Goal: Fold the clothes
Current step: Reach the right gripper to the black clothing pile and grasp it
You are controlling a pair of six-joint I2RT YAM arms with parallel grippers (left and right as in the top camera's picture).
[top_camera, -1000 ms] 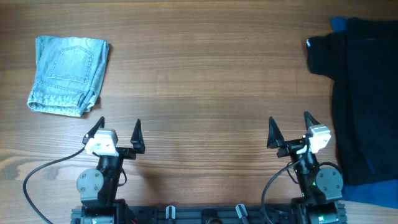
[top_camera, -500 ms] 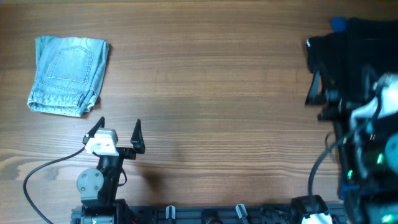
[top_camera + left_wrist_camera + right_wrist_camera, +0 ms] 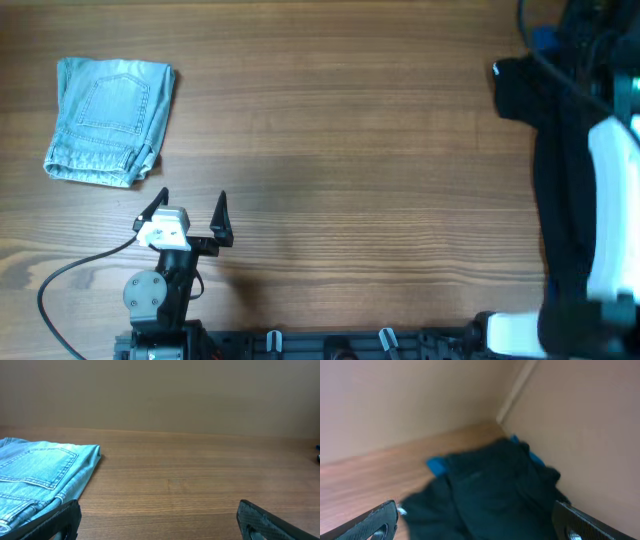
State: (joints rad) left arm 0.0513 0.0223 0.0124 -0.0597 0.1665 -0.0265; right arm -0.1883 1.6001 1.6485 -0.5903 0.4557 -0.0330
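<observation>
Clothes (image 3: pixel 515 85): black garment heaped at the far right edge of the table (image 3: pixel 350 130), lying over a bright blue cloth (image 3: pixel 543 40) that peeps out at its far side
Right gripper (image 3: pixel 475 527): fingers spread wide, nothing between them, poised above the clothes (image 3: pixel 490 490); no contact visible
Left gripper (image 3: pixel 192 200): fingers fully apart, empty, near the front edge, well apart from the clothes
Denim piece (image 3: pixel 108 120): folded, far left, pocket side up

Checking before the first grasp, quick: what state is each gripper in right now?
Left gripper: open, holding nothing.
Right gripper: open, holding nothing, above the clothes.
</observation>
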